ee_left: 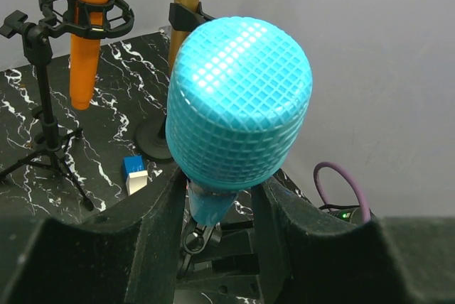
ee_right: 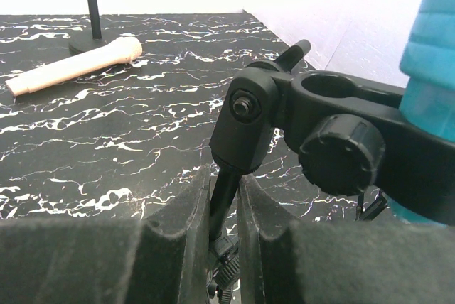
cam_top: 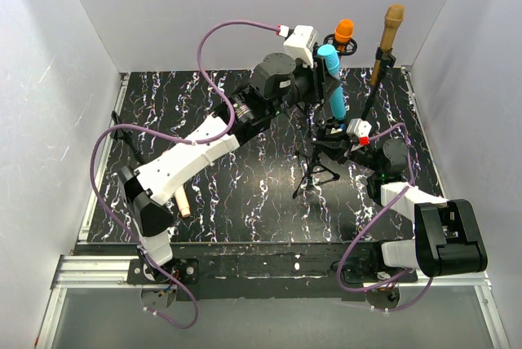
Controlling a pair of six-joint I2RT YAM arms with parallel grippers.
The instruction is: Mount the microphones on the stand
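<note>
My left gripper [ee_left: 220,208] is shut on the light blue microphone [ee_left: 238,98] just below its mesh head and holds it head-up [cam_top: 332,80]. The microphone's tail [ee_right: 434,69] meets the black clip [ee_right: 334,126] of a small tripod stand [cam_top: 318,171]. My right gripper [ee_right: 226,201] is shut on that stand's thin pole, just under the clip joint [cam_top: 347,139]. An orange microphone [cam_top: 343,33] sits in a ring mount at the back. A gold-bronze microphone [cam_top: 390,31] stands clipped beside it. A pale pink-beige microphone [cam_top: 183,200] lies flat on the table [ee_right: 71,68].
A small blue-and-white block [ee_left: 134,172] lies near the round base [ee_left: 153,140] of the gold microphone's stand. The orange microphone's tripod [ee_left: 43,112] spreads its legs at the back. White walls close in the marbled table [cam_top: 245,202] on three sides.
</note>
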